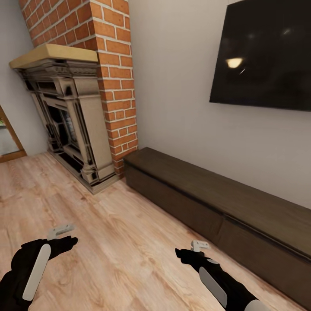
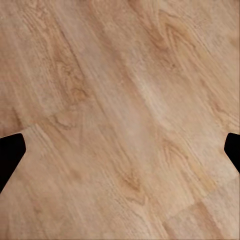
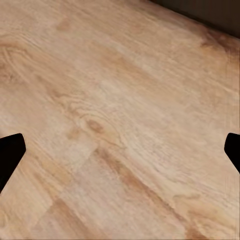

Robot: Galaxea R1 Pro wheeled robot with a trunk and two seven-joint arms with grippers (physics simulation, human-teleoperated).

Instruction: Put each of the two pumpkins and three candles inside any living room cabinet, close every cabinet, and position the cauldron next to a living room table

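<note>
The long, low dark-brown cabinet [image 1: 216,194] runs along the white wall on the right, and its plain fronts look shut. My left gripper [image 1: 65,236] hovers over the wood floor at the lower left, open, with nothing between its fingers [image 2: 11,152]. Just in front of the cabinet, my right gripper [image 1: 193,249] is also open and empty, its fingertips [image 3: 10,155] spread wide over bare floorboards. The cabinet's dark base edge [image 3: 210,12] shows in the right wrist view. The pumpkins, candles, cauldron and table are out of view.
A grey stone fireplace [image 1: 71,121] with a tan mantel stands against a red brick chimney [image 1: 114,65] at the left. A dark television [image 1: 263,52] hangs on the wall above the cabinet. Light wood floor [image 1: 121,242] stretches between me and both.
</note>
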